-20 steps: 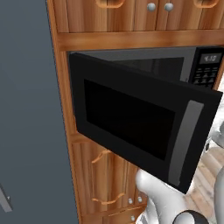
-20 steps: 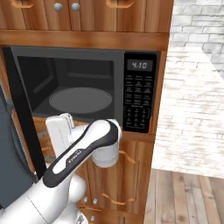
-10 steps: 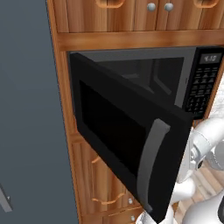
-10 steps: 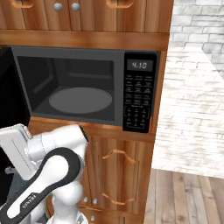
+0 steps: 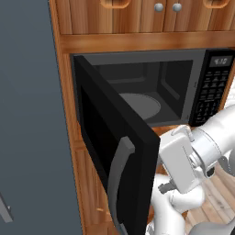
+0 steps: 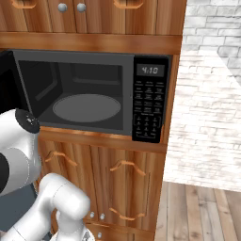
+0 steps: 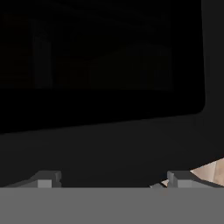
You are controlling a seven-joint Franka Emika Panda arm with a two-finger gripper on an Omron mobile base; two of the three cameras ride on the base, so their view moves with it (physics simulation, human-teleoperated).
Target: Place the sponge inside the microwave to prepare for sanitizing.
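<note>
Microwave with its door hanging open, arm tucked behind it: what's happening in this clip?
The robot arm is working on the microwave door, which stands swung wide open to the left. The gripper sits close against the door's dark inner face, fingers spread and holding nothing. The microwave cavity is exposed, and its round turntable is bare. The sponge has not been placed inside yet.

My two base views are evenly and softly lit, rendered sharp to the edges with no blur or bending. The wooden cabinets (image 6: 117, 179) glow warm; the brick wall (image 6: 212, 84) at three o'clock is the brightest patch, nearly washed out. The microwave (image 5: 151, 96) cavity sits in grey shade. My hand view is almost black, with faint detail and one pale sliver at four o'clock.
</note>
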